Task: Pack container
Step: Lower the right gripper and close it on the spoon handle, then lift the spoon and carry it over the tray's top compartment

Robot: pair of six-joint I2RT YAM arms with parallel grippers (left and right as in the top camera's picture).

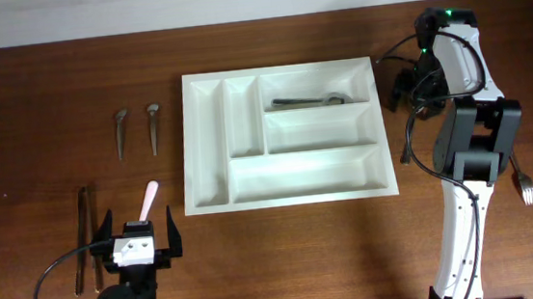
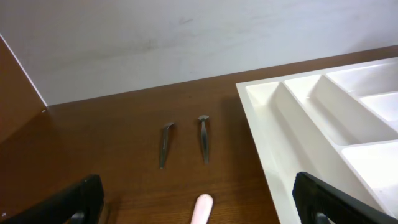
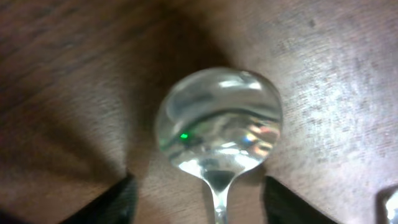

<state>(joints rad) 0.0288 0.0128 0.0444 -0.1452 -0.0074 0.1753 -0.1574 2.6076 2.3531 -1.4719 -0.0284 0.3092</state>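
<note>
The white five-compartment container [image 1: 206, 145] lies mid-table; its corner shows in the left wrist view [image 2: 264, 134]. One metal utensil [image 1: 307, 100] lies in its top long compartment. My left gripper [image 1: 139, 240] is open, its fingers [image 2: 199, 208] either side of a pink handle [image 1: 149, 198] [image 2: 202, 208] on the table. My right gripper [image 1: 414, 93] is open and low over the table right of the container. Its fingers [image 3: 199, 199] straddle the neck of a shiny spoon [image 3: 217, 121] without touching it. That spoon is partly hidden under the arm in the overhead view.
Two small metal spoons [image 1: 121, 133] [image 1: 154, 127] lie left of the container, also in the left wrist view [image 2: 164, 143] [image 2: 204, 138]. Two long thin utensils [image 1: 83, 241] lie at the far left. A fork [image 1: 524, 186] lies right of the right arm.
</note>
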